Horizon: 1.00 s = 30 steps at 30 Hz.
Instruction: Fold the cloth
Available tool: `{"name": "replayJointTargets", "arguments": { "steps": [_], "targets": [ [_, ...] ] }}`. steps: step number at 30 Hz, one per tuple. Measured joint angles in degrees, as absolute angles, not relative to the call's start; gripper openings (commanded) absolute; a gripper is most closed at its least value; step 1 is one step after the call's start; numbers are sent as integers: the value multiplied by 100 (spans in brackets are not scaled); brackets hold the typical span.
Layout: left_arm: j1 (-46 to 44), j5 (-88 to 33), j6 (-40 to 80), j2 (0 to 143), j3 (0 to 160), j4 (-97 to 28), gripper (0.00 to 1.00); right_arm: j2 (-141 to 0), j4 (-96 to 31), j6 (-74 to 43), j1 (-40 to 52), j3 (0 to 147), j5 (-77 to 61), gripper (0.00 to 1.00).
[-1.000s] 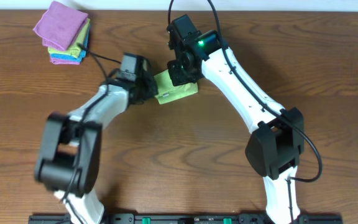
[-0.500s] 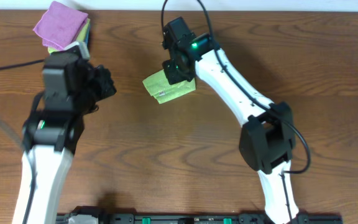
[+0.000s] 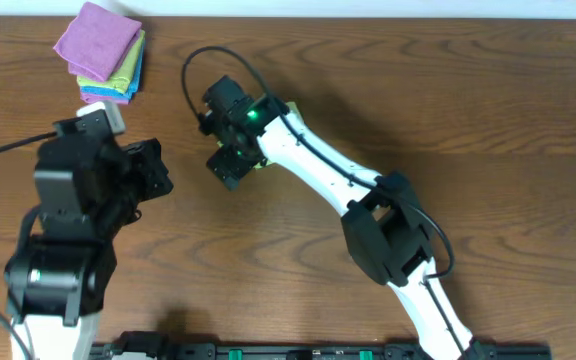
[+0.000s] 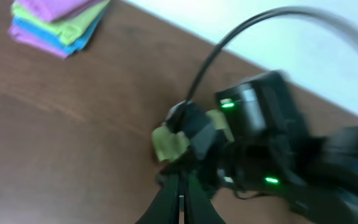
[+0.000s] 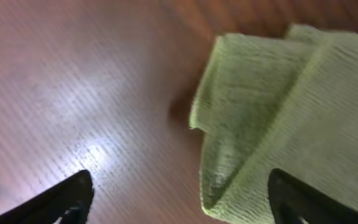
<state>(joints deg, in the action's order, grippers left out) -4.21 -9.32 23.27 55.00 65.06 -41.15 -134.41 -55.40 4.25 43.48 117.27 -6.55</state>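
Looking down the right tool (image 3: 226, 166), I see its fingers spread wide, gripping nothing. The green cloth (image 5: 272, 106) lies bunched on the counter (image 5: 73, 81) right below, toward its right finger. It's soft, light, floppy stuff, so I'd pinch a corner. The left tool (image 4: 179, 198) looks pinched together and empty. No bins, just a folded stack (image 3: 103, 52) well beyond it.

We see our right gripper (image 3: 230, 160) covering most of the green cloth (image 3: 260, 160), our left gripper (image 3: 154, 170) near on its left, and a stack of folded cloths (image 3: 103, 50) far left.
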Motion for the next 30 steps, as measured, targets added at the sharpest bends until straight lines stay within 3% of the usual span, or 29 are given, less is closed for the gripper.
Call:
{"name": "replayJointTargets", "arguments": {
  "steps": [1,2,7,10,13,21,30],
  "targets": [
    [-421,-886,2318,5568,6506,-4128,6,-13410,-5537,467,4335,11727,-652,21],
    [-421,-823,2296,5688,6506,-4139,7,-13338,-5537,484,4298,11727,-613,2],
    [-421,-709,2228,6442,6506,-4062,30,-12685,-5516,440,3854,11727,-259,2],
    [-421,-908,2222,7067,6506,-3848,59,-12363,-5535,309,3378,11799,-126,1],
    [-421,-1319,2185,7776,6506,-3415,82,-12337,-5572,185,3033,11828,-183,1],
    [-423,-2932,2294,9782,6506,-1791,89,-12748,-5419,47,2296,11828,-1422,2],
    [-423,-3800,2554,11067,6506,-1144,91,-13544,-5256,-141,1992,11826,-2213,1]
  ]
}}
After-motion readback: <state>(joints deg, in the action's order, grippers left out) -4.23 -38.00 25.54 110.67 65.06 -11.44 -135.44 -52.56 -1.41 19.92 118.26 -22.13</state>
